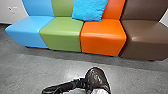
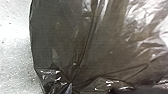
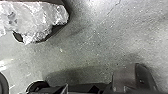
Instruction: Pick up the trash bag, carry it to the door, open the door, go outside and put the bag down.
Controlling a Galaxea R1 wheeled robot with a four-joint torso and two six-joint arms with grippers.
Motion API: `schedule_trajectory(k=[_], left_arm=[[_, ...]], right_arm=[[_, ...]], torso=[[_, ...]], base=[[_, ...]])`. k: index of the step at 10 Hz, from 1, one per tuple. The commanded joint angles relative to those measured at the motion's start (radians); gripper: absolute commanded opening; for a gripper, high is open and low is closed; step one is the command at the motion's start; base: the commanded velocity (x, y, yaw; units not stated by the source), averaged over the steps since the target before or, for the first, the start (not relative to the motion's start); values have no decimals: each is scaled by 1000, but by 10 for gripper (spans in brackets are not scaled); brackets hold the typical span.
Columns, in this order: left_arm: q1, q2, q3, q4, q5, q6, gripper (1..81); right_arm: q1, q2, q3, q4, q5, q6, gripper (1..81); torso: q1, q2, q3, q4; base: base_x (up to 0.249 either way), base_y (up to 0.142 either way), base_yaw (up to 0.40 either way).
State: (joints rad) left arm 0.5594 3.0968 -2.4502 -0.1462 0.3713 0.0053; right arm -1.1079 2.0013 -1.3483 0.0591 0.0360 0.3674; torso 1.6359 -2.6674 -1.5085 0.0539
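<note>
Trash bag held in the left claw, in front of a row of coloured seats.
The left claw (image 1: 82, 82) is closed on gathered plastic of the dark trash bag (image 1: 97, 77); creases converge at the grip. In the head view, the bag shows over the grey floor (image 1: 62, 65), apart from the front edge of the orange seat (image 1: 103, 37). A blue cushion (image 1: 88, 9) lies across the green and orange seats' backs. State of the right claw: open and empty.
</note>
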Motion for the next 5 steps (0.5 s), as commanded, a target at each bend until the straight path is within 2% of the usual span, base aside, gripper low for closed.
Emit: schedule_trajectory(k=[1, 4, 5], left_arm=[[-112, 30, -16, -1, 31, 13, 811], [-89, 51, -82, 28, -6, 18, 811], [-89, 50, -82, 28, -8, 18, 811]], right_arm=[[42, -54, 34, 10, -56, 1, 811], [42, -60, 40, 11, -56, 1, 811], [44, -59, 38, 10, -56, 4, 811]], torso=[[0, 0, 0, 0], [0, 0, 2, 0], [0, 0, -46, 0]], base=[[0, 0, 0], [0, 0, 0], [0, 0, 0]])
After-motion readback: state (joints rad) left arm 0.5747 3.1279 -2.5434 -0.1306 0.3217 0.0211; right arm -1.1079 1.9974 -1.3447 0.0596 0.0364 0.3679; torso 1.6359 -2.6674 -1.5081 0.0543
